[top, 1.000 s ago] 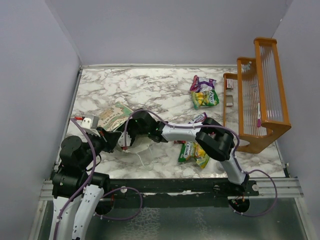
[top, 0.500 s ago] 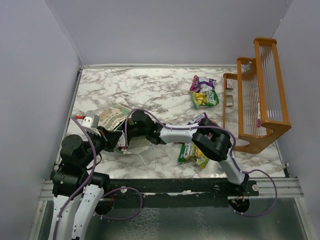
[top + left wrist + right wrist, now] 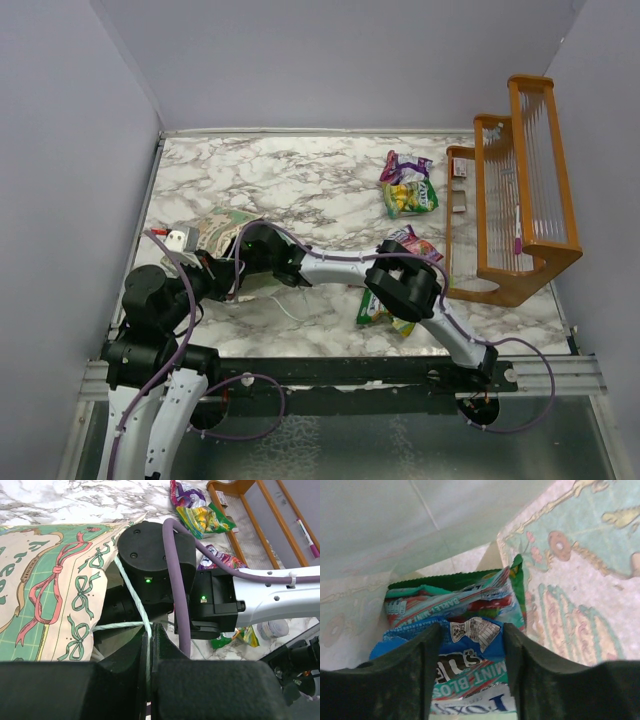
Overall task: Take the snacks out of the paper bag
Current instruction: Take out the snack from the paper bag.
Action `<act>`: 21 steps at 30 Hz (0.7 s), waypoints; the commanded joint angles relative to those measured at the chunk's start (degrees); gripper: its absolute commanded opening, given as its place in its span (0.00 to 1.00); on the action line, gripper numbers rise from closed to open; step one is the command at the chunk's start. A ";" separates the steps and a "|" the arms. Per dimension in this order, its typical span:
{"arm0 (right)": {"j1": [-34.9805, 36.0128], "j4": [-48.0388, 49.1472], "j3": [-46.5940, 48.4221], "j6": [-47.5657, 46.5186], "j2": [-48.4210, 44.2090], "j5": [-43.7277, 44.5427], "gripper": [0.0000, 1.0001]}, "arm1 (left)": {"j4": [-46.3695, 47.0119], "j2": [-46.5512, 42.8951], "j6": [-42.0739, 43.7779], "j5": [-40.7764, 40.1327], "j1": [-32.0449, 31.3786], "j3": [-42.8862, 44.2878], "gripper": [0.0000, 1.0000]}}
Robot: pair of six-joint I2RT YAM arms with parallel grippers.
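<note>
The mint-green paper bag (image 3: 220, 228) lies on its side at the left of the marble table, mouth toward the arms. My left gripper (image 3: 149, 632) is shut on its thin string handle (image 3: 131, 595), holding the mouth up. The right gripper (image 3: 470, 635) is inside the bag (image 3: 580, 580), out of sight in the top view; only its wrist (image 3: 262, 250) shows there. Its fingers press both sides of a blue snack packet (image 3: 470, 652). A teal and red packet (image 3: 450, 597) lies just behind. Other snacks (image 3: 408, 190) (image 3: 385, 308) lie out on the table.
A wooden rack (image 3: 520, 190) stands along the right edge. A pink packet (image 3: 415, 243) lies beside the right forearm. A small white round cap (image 3: 272, 628) rests by the green packet. Grey walls close in the left, back and right.
The right arm has pushed left, deeper into the bag, and its jaws have narrowed onto the blue packet. The left gripper has kept its hold on the string.
</note>
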 commanded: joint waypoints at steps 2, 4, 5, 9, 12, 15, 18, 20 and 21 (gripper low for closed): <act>-0.78 0.94 0.20 5.73 3.28 0.54 0.42 | 1.55 -0.33 -0.09 2.15 -0.17 0.28 0.00; -1.01 1.22 0.51 6.95 3.28 0.34 0.32 | 1.55 -0.25 -0.08 2.08 -0.13 0.31 0.00; -1.00 1.40 0.82 7.70 3.27 0.56 0.28 | 1.59 -0.24 -0.05 2.05 -0.17 0.31 0.00; -1.06 3.15 1.62 12.17 2.27 2.52 0.10 | 1.51 -0.29 -0.07 1.81 -0.17 0.31 0.00; -1.04 6.21 -0.21 15.72 0.09 5.88 0.02 | 1.35 -0.28 -0.09 1.46 -0.17 0.40 0.00; -1.03 10.18 -5.20 18.49 -3.87 9.29 0.01 | 1.22 -0.42 -0.03 1.31 -0.17 0.42 0.00; -1.00 13.32 -11.76 20.11 -8.77 12.12 0.01 | 1.11 -0.41 -0.06 0.94 -0.17 0.39 0.00; -1.02 14.62 -16.32 20.82 -12.07 13.25 0.01 | 1.08 -0.34 -0.12 0.70 -0.17 0.39 0.00; -1.01 15.46 -18.77 21.38 -13.82 13.42 0.01 | 1.06 -0.34 -0.16 0.57 -0.10 0.44 0.00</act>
